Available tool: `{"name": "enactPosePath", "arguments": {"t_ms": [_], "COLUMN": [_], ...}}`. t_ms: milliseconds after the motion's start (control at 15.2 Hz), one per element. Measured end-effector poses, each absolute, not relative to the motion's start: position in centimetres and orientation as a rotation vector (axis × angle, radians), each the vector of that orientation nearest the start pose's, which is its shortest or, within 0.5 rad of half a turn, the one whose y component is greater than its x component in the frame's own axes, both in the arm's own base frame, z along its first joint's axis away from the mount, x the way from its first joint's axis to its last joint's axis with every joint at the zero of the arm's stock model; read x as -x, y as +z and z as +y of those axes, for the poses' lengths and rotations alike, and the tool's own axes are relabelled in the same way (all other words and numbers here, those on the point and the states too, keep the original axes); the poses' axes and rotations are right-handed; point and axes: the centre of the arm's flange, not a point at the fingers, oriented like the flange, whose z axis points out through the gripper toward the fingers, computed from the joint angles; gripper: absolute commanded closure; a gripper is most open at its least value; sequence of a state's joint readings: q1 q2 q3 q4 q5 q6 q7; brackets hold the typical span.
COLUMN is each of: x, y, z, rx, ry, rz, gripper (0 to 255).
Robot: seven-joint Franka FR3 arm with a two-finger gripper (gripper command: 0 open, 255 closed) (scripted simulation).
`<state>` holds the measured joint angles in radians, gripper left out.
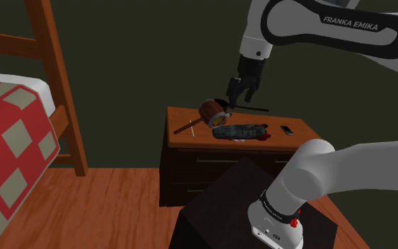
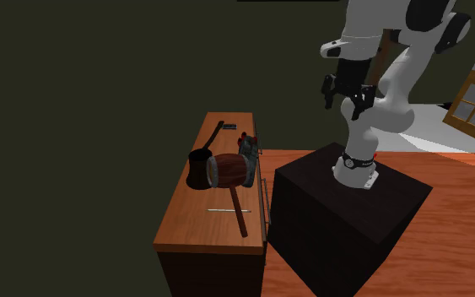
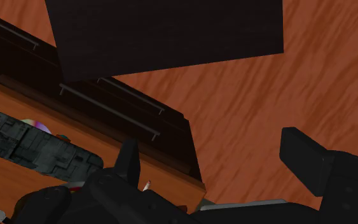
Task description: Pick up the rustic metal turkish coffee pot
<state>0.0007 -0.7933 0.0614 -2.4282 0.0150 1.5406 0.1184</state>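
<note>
Jaws found spread, nothing held, on black two-finger gripper (image 3: 212, 137) | dark metal long-handled coffee pot (image 2: 198, 171) stood upright on brown wooden dresser (image 2: 202, 229), beside barrel-headed mallet (image 2: 228, 171) | pot judged well below jaws, apart; handle aligned along dresser's length.

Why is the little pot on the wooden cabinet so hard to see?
Second exterior view: dim light, and the dark coffee pot merges with the unlit wall. Shoulder view: equally dim, and the mallet stands before it. Wrist view: the floor looks brighter.

Dark metal long-handled coffee pot (image 2: 198, 171) stands below the end effector (image 1: 237, 97) on a wooden surface (image 2: 202, 226), beside a wooden mallet (image 2: 228, 171).
</note>
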Motion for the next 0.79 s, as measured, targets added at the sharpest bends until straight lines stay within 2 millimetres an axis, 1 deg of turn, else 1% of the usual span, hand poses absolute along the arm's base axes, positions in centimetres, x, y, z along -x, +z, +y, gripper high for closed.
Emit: {"name": "enactPosePath", "arguments": {"t_ms": [66,132,198,264,330,396,462,792], "x": [-29.8,-29.8,-29.8,-30.2,-30.1,-30.3,-30.1,-31.1], "y": [55.6,55.4,54.8,54.4,53.6,53.0,52.2,49.9], "z": [2.4,1.9,1.0,0.0,-0.8,-1.9,-3.0,-8.4], "rx": [3.172,3.174,3.177,3.181,3.186,3.189,3.193,3.209], "ry": [0.147,0.146,0.146,0.145,0.143,0.142,0.140,0.133], "rz": [0.122,0.110,0.090,0.066,0.040,0.014,-0.015,-0.158], "gripper": [0,0,0,0,0,0,0,0]}}
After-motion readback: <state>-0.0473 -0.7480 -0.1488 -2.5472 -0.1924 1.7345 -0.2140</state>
